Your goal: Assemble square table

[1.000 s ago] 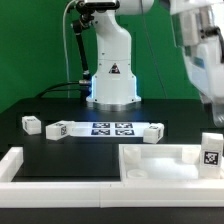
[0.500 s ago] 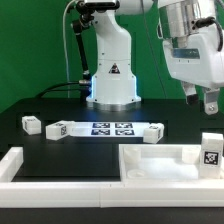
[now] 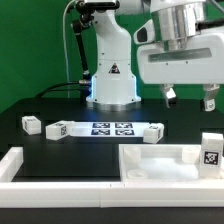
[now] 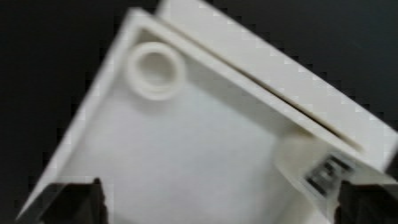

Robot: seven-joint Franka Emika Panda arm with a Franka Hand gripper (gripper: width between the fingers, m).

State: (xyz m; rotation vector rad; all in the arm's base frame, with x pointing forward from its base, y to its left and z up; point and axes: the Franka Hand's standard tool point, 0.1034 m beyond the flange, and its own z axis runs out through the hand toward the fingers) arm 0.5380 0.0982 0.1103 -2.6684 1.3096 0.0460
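Observation:
The white square panel (image 3: 160,158) with its raised rim lies at the front right of the table. One leg (image 3: 210,150) stands upright at its right end, tag facing the camera. Three more tagged legs lie on the black table: two at the exterior view's left (image 3: 31,124) (image 3: 56,128) and one at the right end of the marker board. My gripper (image 3: 189,98) hangs open and empty well above the panel. In the wrist view the panel (image 4: 196,140) fills the picture, with a round socket (image 4: 157,70) in one corner, and my gripper (image 4: 222,210) shows as dark fingertips (image 4: 71,205) set wide apart.
The marker board (image 3: 112,128) lies flat mid-table in front of the robot base (image 3: 112,85). A long white border bar (image 3: 55,172) runs along the front edge, with a raised end at the exterior view's left (image 3: 10,158).
My gripper has moved toward the exterior view's left, from the right edge of the picture to above the panel. The parts have not moved.

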